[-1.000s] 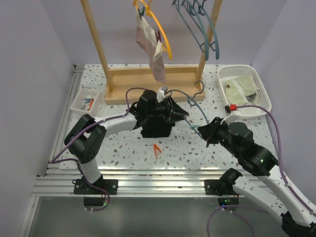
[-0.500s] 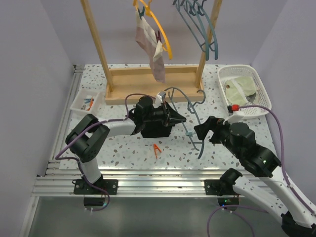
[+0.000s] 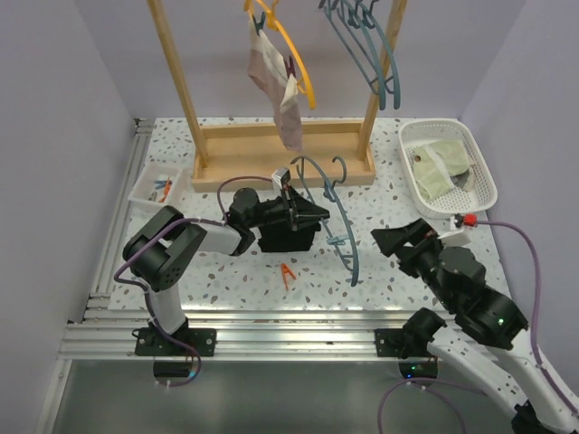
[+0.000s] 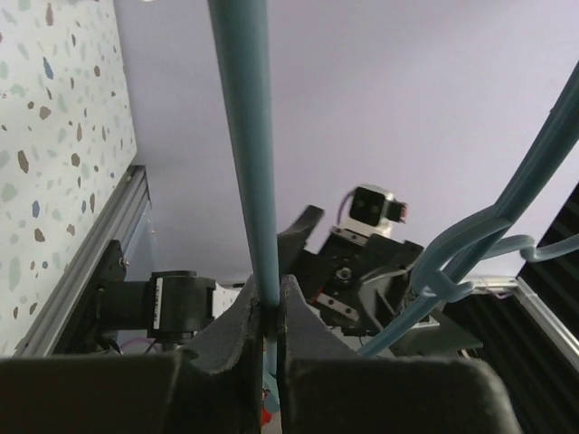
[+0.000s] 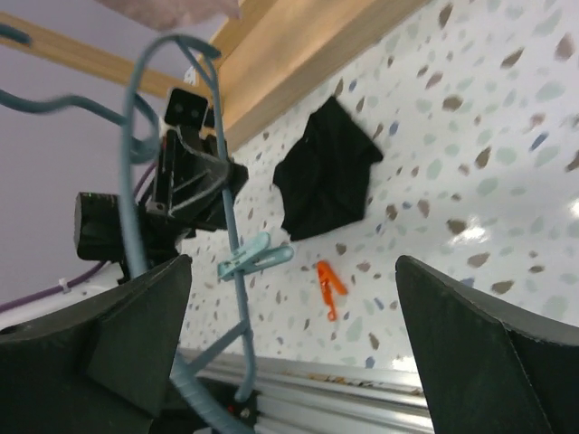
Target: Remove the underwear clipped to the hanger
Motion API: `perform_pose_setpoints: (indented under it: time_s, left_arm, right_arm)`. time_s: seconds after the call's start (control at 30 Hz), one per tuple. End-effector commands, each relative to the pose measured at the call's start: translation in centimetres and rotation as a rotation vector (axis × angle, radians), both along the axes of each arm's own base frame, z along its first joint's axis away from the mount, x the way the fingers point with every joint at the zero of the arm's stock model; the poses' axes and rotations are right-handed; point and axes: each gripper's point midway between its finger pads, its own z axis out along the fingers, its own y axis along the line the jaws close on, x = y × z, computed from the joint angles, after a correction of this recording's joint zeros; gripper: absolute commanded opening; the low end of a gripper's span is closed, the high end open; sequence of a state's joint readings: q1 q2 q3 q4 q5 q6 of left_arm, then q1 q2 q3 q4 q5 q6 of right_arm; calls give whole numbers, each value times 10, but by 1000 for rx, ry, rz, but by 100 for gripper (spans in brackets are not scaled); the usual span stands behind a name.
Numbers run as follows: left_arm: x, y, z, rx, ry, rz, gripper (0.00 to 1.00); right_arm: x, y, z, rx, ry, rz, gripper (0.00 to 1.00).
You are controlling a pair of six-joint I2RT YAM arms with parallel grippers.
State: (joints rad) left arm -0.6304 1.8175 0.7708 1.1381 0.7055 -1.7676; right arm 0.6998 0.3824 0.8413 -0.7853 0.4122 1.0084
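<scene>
The black underwear lies flat on the table, free of any clip, and shows in the right wrist view too. The pink-mauve underwear hangs clipped to a yellow hanger on the rack. My left gripper is shut on the bar of a blue hanger, pinched between its fingertips. This blue hanger carries a pale blue clip and no cloth. My right gripper stands wide open, apart from the hanger, to its right.
An orange clip lies on the table near the black underwear. A white basket with pale green cloth stands at the right. A small white tray is at the left. The wooden rack holds more blue hangers.
My right gripper opened, let go of the blue hanger and drew back to the right. My left gripper shut on the hanger and pulled it left, above the black underwear.
</scene>
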Motion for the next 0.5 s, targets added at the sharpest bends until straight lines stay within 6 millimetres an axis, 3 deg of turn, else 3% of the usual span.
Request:
perform_pose_setpoints:
  time_s: [0.0,0.03,0.07,0.1,0.13,0.2,0.23,0.27,0.47]
  left_arm:
    - [-24,15,59,-242,-163,-69,0]
    - [-29,16,60,-252,-166,-86,0]
    - [-31,18,63,-257,-169,-96,0]
    - [-33,18,63,-255,-174,-103,0]
    - [-38,20,63,-250,-177,-113,0]
    - [-41,22,63,-251,-182,-118,0]
    - [-44,24,62,-250,-178,-120,0]
    - [-45,25,62,-255,-184,-121,0]
    - [-50,29,60,-261,-184,-115,0]
  right_arm:
    - [2,50,-19,333,103,82,98]
    - [0,56,-16,397,85,110,98]
    - [3,63,-37,420,108,117,98]
    - [4,71,-24,520,74,146,98]
    - [4,75,-36,547,83,151,98]
    - [5,81,-28,637,58,177,98]
    - [6,83,-39,652,73,177,98]
    - [6,83,-28,703,35,189,98]
    - [10,75,-32,887,24,137,98]
